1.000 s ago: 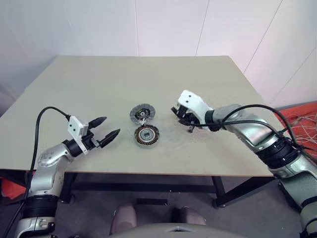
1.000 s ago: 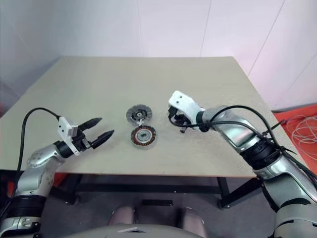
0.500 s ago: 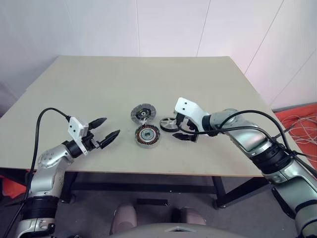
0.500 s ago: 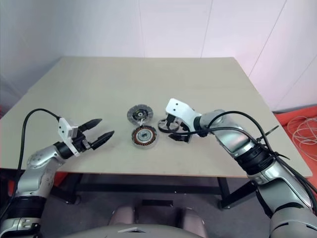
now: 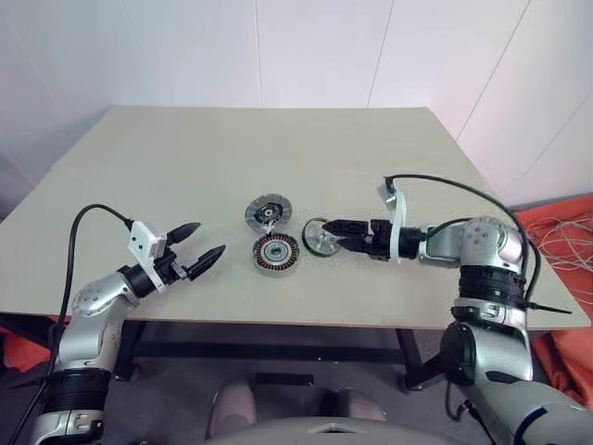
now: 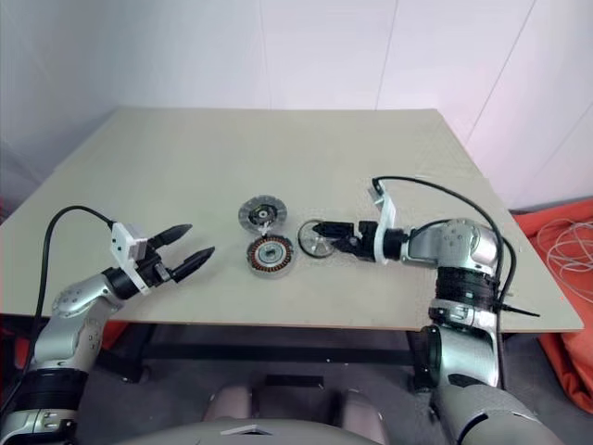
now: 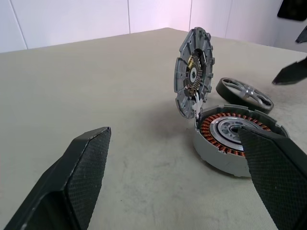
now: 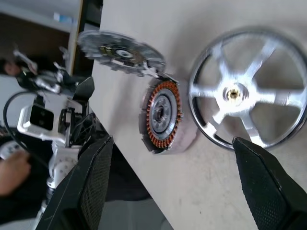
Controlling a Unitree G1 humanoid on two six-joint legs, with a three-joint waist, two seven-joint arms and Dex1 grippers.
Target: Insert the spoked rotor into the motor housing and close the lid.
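Note:
The spoked rotor point(image 5: 320, 238) lies flat on the table just right of the motor housing point(image 5: 275, 253), whose copper windings face up. The lid point(image 5: 267, 213) stands tilted open behind the housing, joined to it at the edge. My right gripper point(image 5: 335, 234) is open, pointing left, with its tips at the rotor's right side and nothing held. In the right wrist view its fingers point(image 8: 268, 191) spread wide either side of the rotor point(image 8: 247, 105) and the housing point(image 8: 163, 115). My left gripper point(image 5: 201, 239) is open and hovers left of the housing, apart from it.
The beige table point(image 5: 185, 158) has bare room to the back and on both sides. Its front edge runs close below the parts. A red thing with cables point(image 5: 565, 222) lies on the floor beyond the table's right edge.
My right gripper brought the rotor down to the table beside the housing, let it go and rolled its wrist over. The left arm has not moved.

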